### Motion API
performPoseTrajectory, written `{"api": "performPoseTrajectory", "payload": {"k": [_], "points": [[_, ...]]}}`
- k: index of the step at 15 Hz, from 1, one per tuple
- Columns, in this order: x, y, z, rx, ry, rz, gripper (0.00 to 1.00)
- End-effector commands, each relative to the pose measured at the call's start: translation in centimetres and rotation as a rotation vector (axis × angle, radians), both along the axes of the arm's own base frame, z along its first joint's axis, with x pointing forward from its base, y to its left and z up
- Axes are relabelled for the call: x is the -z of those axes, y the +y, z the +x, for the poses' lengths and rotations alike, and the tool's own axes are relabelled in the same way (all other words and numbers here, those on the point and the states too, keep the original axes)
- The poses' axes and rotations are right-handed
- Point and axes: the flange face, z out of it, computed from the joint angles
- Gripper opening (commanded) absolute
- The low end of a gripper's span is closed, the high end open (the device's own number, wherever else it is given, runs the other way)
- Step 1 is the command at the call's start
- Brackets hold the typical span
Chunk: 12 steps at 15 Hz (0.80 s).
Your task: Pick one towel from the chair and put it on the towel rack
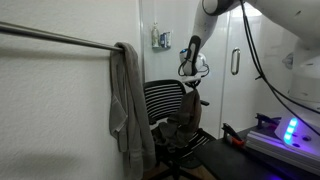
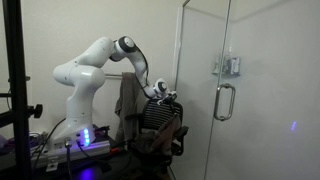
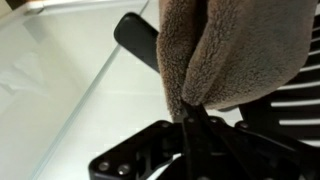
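Room, in an exterior view: we see white walls and white doors behind one black mesh chair (image 1: pixel 165 100).
Towel rack: one metal bar (image 1: pixel 55 38) runs along the wall, high in the frame.
Towels: we count two. One grey towel (image 1: pixel 128 105) hangs over the bar's end, and one brown towel (image 1: pixel 182 128) hangs from the gripper onto the chair.
Arm: one white Panda arm (image 1: pixel 215 8) comes down from the top, with its gripper (image 1: pixel 192 68) just above the chair back.
Room, in an exterior view: we see one glass door with one handle (image 2: pixel 225 100), and one blue light (image 2: pixel 85 138) glowing at the arm's base.
Gripper there: it sits at the chair's top edge, with the brown towel hanging from its jaws onto the chair.
Wrist view, towel: fluffy brown cloth fills the upper right.
Wrist view, jaws: we see them closed, pinching a fold of the brown towel.
Wrist view, chair: one black armrest (image 3: pixel 135 35) and the mesh slats are visible.
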Motion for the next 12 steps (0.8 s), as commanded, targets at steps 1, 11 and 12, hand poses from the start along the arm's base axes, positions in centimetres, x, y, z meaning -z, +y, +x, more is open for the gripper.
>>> {"api": "performPoseTrajectory", "payload": {"k": [1,11,12], "points": [[-7.3,2.2,-2.5,-0.117,-0.125,-0.067,0.01],[-14.7,6.5,-3.3,-0.178,-0.268,-0.167,0.03],[-14.5,6.2,-3.3,-0.174,-0.264,-0.172,0.01]]}}
